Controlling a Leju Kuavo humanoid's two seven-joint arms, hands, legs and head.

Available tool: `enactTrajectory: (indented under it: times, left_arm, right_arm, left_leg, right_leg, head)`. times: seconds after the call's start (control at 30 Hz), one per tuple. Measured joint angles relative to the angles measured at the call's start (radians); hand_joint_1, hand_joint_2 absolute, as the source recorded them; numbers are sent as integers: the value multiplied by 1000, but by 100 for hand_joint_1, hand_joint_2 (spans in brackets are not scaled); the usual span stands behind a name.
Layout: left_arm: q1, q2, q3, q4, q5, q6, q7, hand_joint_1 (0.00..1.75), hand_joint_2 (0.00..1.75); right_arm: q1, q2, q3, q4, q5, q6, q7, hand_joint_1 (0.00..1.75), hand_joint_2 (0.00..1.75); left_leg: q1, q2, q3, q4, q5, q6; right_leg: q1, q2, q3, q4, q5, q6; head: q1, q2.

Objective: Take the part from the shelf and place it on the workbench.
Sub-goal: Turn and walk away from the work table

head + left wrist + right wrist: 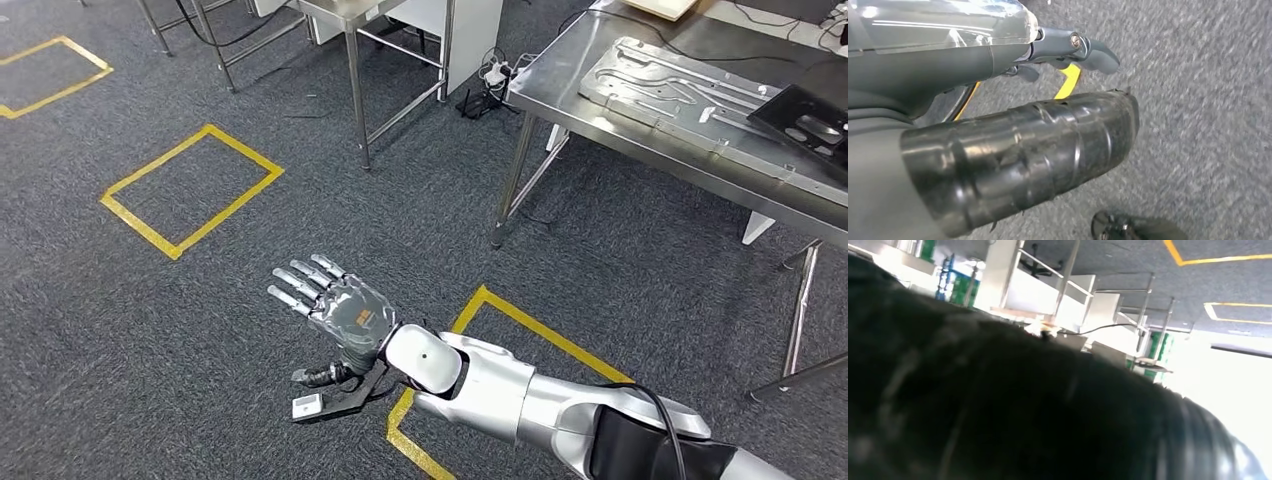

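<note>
- Over grey carpet marked with yellow tape, the right hand (335, 305) hangs with fingers spread, holding nothing.
- On the steel workbench (560, 75) a flat metal part (670, 90) lies, apparently delivered.
- The left hand (998, 55) appears empty; its finger spread cannot be told.

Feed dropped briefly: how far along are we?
Possibly done: a flat metal part lies on the steel workbench, though I cannot tell if it is this job's. In hand: nothing, the right hand is open over the carpet. Left: only confirming that.
</note>
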Motion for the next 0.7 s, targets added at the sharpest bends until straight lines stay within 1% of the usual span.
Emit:
enactTrajectory:
  times: [0.03, 0.07, 0.1, 0.13, 0.17, 0.2, 0.23, 0.27, 0.3, 0.33, 0.37, 0.4, 0.43, 0.47, 0.5, 0.53, 0.57, 0.6, 0.63, 0.67, 0.7]
  left_arm:
    - [1, 0, 0, 0, 0, 0, 0, 0, 0]
    - [2, 1, 0, 0, -1, 0, 0, 0, 0]
    - [3, 1, 0, 0, -1, 0, 0, 0, 0]
    - [2, 1, 0, 0, -1, 1, 0, 0, 0]
    - [1, 1, 0, 0, -1, 1, 0, 0, 0]
    - [-1, 1, 0, 0, -1, 1, 0, 0, 0]
    - [-2, 1, 0, 0, -1, 1, 0, 0, 0]
    - [-1, 1, 0, 0, -1, 1, 0, 0, 0]
    - [0, 1, 0, 0, -1, 1, 0, 0, 0]
    - [1, 1, 0, 0, -1, 1, 0, 0, 0]
    - [2, 2, 0, 0, -1, 1, 0, 0, 0]
    - [1, 2, 0, 0, -1, 1, 0, 0, 0]
    - [0, 2, 0, 0, -1, 1, 0, 0, 0]
    - [-1, 2, 0, 0, -1, 1, 0, 0, 0]
    - [-1, 2, 0, 0, 0, 1, 0, 0, 0]
    - [-1, 2, 0, 0, 0, 1, 0, 0, 0]
    - [0, 2, 0, 0, 0, 1, 0, 0, 0]
    - [0, 2, 0, 0, 0, 1, 0, 0, 0]
    - [0, 2, 0, 0, 0, 1, 0, 0, 0]
    - [0, 2, 0, 0, 0, 1, 0, 0, 0]
    - [-1, 2, 0, 0, 0, 1, 0, 0, 0]
  right_arm:
    - [-1, 1, 0, 0, 0, 0, 0, 0, 0]
    - [-1, 2, 0, 0, 1, 0, -1, 0, 0]
    - [-3, 4, 0, -1, 1, 0, -1, 0, 0]
    - [-4, 6, 0, -1, 1, 0, -1, 0, 0]
    - [-4, 6, 0, -1, 1, 0, -2, 0, 0]
    - [-4, 6, 0, 0, 1, 0, -2, 0, 0]
    - [-3, 6, 0, 0, 1, 0, -3, 0, 0]
    - [-1, 6, 0, 1, 1, 0, -3, 0, 0]
    - [-1, 6, 0, 1, 1, 0, -3, 0, 0]
    - [-1, 6, 0, 1, 1, 0, -4, 0, 0]
    - [-1, 6, 0, 1, 1, 0, -4, 0, 0]
    - [-1, 6, 0, 1, 1, 0, -4, 0, 0]
    - [-2, 6, 0, 1, 1, 0, -4, 0, 0]
    - [-3, 6, 0, 1, 1, 0, -4, 0, 0]
    - [-3, 7, 0, 1, 2, 0, -4, 0, 0]
    - [-3, 7, 0, 1, 2, 0, -4, 0, 0]
    - [-4, 8, 0, 1, 2, 0, -4, 0, 0]
    - [-4, 8, 0, 1, 2, 0, -4, 0, 0]
    - [-5, 8, 0, 0, 2, 0, -4, 0, 0]
    - [-4, 8, 0, 0, 2, 1, -4, 0, 0]
    - [-2, 7, 0, 1, 2, 1, -4, 0, 0]
  left_leg:
    - [1, -7, -1, -3, 1, -6]
    - [0, -5, -1, -1, -1, -12]
    - [-1, 8, -6, 13, -10, -17]
    - [-3, 27, -20, 45, -30, -22]
    - [-1, 50, -44, 99, -59, -26]
    - [1, 66, -77, 165, -91, -31]
    - [4, 75, -109, 228, -115, -36]
    - [6, 80, -129, 266, -123, -40]
    - [9, 84, -131, 266, -113, -42]
    - [11, 88, -111, 227, -86, -44]
    - [12, 98, -74, 157, -50, -44]
    - [11, 114, -37, 87, -25, -41]
    - [8, 125, -8, 31, -6, -36]
    - [6, 132, 7, 0, 0, -30]
    - [3, 130, 10, -7, -1, -24]
    - [2, 120, 9, -9, 1, -17]
    - [3, 113, 10, -12, 3, -11]
    - [5, 106, 12, -16, 6, -3]
    - [7, 100, 14, -21, 9, 4]
    - [8, 93, 16, -23, 11, 9]
    - [7, 87, 15, -23, 11, 13]
  right_leg:
    - [-1, -8, 3, -4, 2, -2]
    - [-4, -16, 8, -11, 5, -6]
    - [-7, -24, 14, -18, 8, -11]
    - [-11, -34, 20, -25, 10, -16]
    - [-11, -45, 24, -28, 10, -20]
    - [-11, -56, 25, -28, 9, -23]
    - [-10, -67, 25, -28, 8, -24]
    - [-10, -77, 25, -27, 6, -24]
    - [-11, -86, 26, -26, 5, -22]
    - [-11, -94, 27, -24, 3, -20]
    - [-12, -102, 28, -22, 0, -16]
    - [-10, -109, 29, -19, -4, -11]
    - [-8, -115, 30, -17, -7, -6]
    - [-6, -121, 31, -16, -10, -1]
    - [-3, -126, 32, -16, -11, 5]
    - [-3, -132, 35, -18, -11, 11]
    - [-5, -133, 36, -18, -14, 17]
    - [-7, -125, 33, -7, -24, 21]
    - [-9, -110, 22, 22, -44, 25]
    - [-11, -92, -2, 75, -75, 27]
    - [-11, -75, -34, 143, -109, 27]
  head:
    - [0, 0]
    - [0, 0]
    - [-1, 0]
    - [-2, 0]
    - [-3, 0]
    - [-4, 0]
    - [-3, 0]
    - [-3, 0]
    - [-3, 0]
    - [-3, 0]
    - [-4, 0]
    - [-4, 0]
    - [-3, 0]
    - [-3, 0]
    - [-3, 0]
    - [-2, 0]
    - [-2, 0]
    - [-2, 0]
    - [-2, 0]
    - [-2, 0]
    - [-2, 0]
